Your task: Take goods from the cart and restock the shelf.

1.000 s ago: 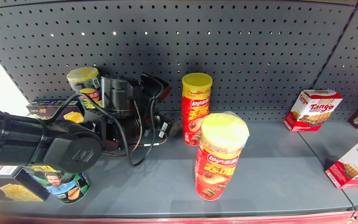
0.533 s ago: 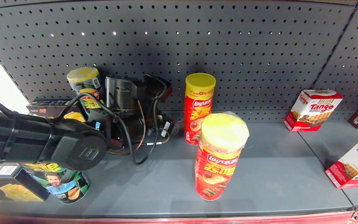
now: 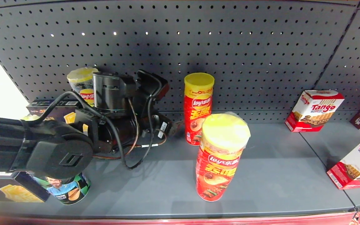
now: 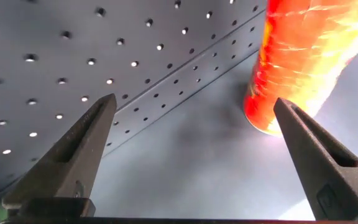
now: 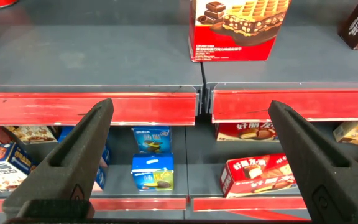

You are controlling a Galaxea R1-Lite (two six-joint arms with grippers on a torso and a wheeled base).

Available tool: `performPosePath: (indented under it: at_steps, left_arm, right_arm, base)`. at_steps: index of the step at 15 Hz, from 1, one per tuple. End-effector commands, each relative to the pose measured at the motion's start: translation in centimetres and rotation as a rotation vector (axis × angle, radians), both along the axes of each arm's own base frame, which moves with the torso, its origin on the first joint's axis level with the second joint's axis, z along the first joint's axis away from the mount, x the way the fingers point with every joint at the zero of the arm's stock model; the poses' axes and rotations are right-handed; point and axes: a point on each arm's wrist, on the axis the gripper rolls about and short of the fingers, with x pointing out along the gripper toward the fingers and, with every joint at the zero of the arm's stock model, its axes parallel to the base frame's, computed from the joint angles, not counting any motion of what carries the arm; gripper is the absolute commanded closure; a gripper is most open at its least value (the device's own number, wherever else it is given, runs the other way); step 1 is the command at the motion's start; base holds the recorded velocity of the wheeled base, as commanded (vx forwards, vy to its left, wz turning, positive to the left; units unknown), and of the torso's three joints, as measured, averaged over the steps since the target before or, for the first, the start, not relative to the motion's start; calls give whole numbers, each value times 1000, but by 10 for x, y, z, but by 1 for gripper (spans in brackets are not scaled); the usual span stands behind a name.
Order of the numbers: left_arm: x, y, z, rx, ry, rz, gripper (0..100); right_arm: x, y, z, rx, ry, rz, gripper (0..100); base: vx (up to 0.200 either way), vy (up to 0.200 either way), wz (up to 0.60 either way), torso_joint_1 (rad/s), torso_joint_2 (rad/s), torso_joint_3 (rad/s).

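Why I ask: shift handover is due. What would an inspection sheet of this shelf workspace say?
Surface: grey shelf board, perforated back panel behind it.
Job's things: rear chip can and front chip can, both upright; yellow-lidded tub partly hidden by the left arm.
Clutter: rear wafer box and front wafer box at the right; green can and dark box at the left front.
Grippers: left pincer open, empty, near the rear chip can's base; right pincer open, empty.
Cables: black cable looping off the left arm, low over the shelf.
Surroundings: lower shelves with red rails, stocked with boxes.
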Motion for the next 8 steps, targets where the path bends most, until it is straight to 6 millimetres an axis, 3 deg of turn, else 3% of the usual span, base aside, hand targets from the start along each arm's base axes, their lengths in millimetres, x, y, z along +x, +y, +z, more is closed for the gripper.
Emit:
performPosePath:
  at_steps: [1, 8]
  left_arm:
    - [-21, 10, 15, -20, -29, -10, 0]
    - [-100, 8, 42, -137, -63, -159, 0]
  right_arm:
    - [0, 0, 0, 0, 1, 0, 0]
    - [0, 0, 0, 0, 1, 0, 0]
  base:
    - [0, 0, 0, 0, 0, 0]
    - [0, 0, 0, 0, 0, 0]
